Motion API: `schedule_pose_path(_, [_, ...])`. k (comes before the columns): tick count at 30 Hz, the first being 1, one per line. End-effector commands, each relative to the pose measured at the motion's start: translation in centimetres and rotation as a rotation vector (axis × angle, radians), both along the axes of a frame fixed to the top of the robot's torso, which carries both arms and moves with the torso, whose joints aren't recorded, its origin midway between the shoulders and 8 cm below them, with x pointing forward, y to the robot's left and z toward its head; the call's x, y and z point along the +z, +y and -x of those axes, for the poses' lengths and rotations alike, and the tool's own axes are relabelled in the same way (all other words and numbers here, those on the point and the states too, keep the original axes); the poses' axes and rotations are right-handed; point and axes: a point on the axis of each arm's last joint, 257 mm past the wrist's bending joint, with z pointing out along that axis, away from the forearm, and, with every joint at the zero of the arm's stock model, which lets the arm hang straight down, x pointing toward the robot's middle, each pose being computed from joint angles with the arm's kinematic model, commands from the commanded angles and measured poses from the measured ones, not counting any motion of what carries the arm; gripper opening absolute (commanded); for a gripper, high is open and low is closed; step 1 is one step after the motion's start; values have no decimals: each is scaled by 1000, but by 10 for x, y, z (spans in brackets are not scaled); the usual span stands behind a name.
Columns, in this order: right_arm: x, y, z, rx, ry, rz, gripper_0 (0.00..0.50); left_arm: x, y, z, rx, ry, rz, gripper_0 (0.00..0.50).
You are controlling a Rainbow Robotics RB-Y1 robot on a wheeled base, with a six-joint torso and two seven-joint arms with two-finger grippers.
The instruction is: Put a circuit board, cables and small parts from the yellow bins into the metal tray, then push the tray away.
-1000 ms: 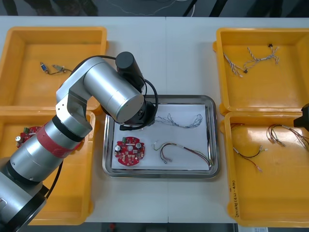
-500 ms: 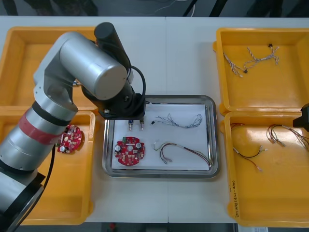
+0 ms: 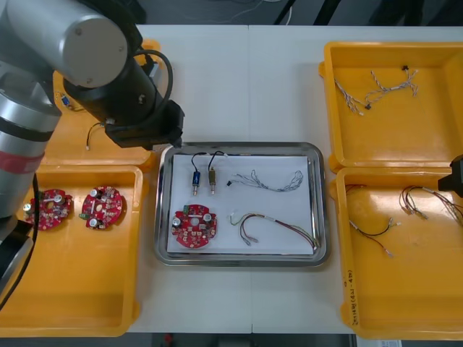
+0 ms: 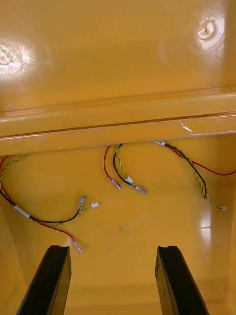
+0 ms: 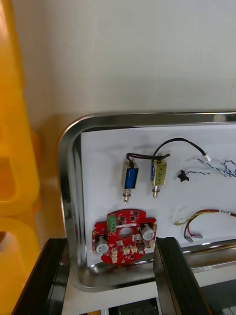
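Observation:
The metal tray (image 3: 320, 210) stands mid-table with white lining. In it lie a red circuit board (image 3: 194, 228), two small metal parts (image 3: 204, 178) with black wires, a twisted blue and white cable (image 3: 269, 181) and a red and yellow cable (image 3: 278, 225). My left arm (image 3: 108, 65) hangs over the far-left yellow bin (image 3: 43, 148), just off the tray's far-left corner. In the left wrist view my left gripper (image 5: 110, 283) is open and holds nothing, with the board (image 5: 125, 236) and the metal parts (image 5: 142, 174) lying beyond its fingers. My right gripper (image 4: 113, 283) is open over the near-right bin (image 3: 405, 296).
The near-left bin (image 3: 72, 289) holds two more red boards (image 3: 52, 210) (image 3: 101, 207). Twisted cables (image 3: 376, 90) lie in the far-right bin (image 3: 434, 137). Red, yellow and black cables (image 4: 123, 174) lie below my right gripper. Bare table stretches beyond the tray's far edge.
My left arm has swung up and left, off the tray. The two small metal parts with the black wires now lie free in the tray. The two boards in the near-left bin have come into sight.

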Motion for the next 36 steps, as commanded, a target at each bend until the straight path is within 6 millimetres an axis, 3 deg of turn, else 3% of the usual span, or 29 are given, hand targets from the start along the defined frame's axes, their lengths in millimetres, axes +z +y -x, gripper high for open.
schedule_pose_path(1, [-1, 14, 6, 61, 1, 32, 500, 45, 32, -9, 68, -75, 2, 500])
schedule_pose_path(10, [2, 34, 7, 134, 10, 36, 500, 87, 64, -5, 52, -123, 51, 500])
schedule_pose_path(15, [8, 51, 8, 194, 14, 8, 500, 99, 78, 1, 47, -142, 60, 500])
schedule_pose_path(28, [22, 116, -7, 403, 6, 60, 500, 83, 135, 26, 83, -178, 2, 500])
schedule_pose_path(36, [22, 154, 1, 526, 7, 100, 500, 70, 169, 46, 93, -180, -56, 500])
